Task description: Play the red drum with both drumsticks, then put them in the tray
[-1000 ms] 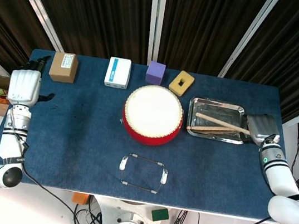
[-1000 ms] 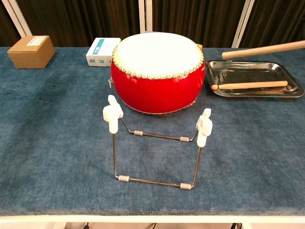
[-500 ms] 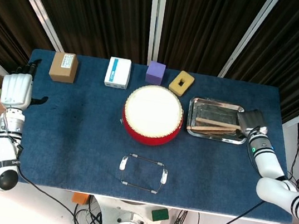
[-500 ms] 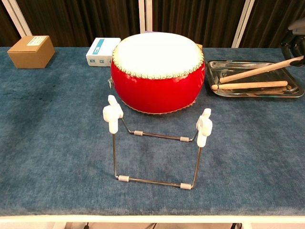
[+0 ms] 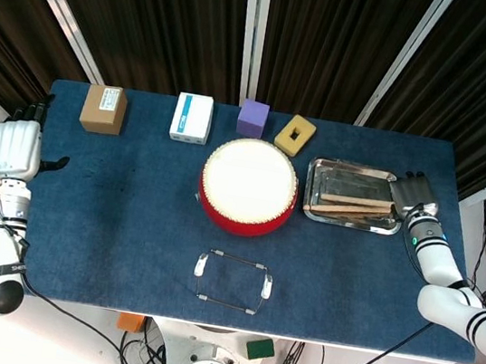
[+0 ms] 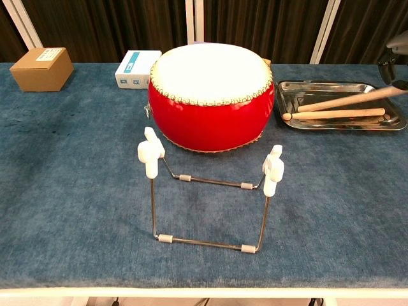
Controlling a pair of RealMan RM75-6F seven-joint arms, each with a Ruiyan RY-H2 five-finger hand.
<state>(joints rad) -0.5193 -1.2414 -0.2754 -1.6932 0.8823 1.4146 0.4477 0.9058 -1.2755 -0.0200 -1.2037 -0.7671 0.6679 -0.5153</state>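
1. At the middle of the blue table (image 5: 129, 211) sits the red drum (image 5: 249, 186), its white skin facing up and nothing on it.
2. Just right of the drum lies the metal tray (image 5: 356, 173), close to it but apart.
3. One drumstick (image 6: 333, 114) lies flat in the tray, along its near side, its tip toward the drum.
4. The other drumstick (image 6: 347, 99) slants over the tray: its drum-side end is low inside the tray and its far end rises toward the right edge of the chest view.
5. The right hand (image 5: 414, 195) is at the tray's right rim, over the raised end of that slanted stick. From above it shows only its back, and in the chest view only a dark sliver of it shows at the frame edge, so whether its fingers clamp the stick or have let go cannot be told.
6. The left hand (image 5: 15, 146) hangs off the table's left edge, well away from the drum. Its back faces the head camera, the dark fingertips point away and the thumb sticks out toward the table; it holds nothing, and the fingers look extended.
7. A wire stand (image 6: 210, 191) with white clips stands in front of the drum, near the front edge.
8. Along the back edge, from left to right, are a cardboard box (image 5: 104, 108), a white box (image 5: 191, 118), a purple block (image 5: 253, 118) and a yellow block (image 5: 294, 134).
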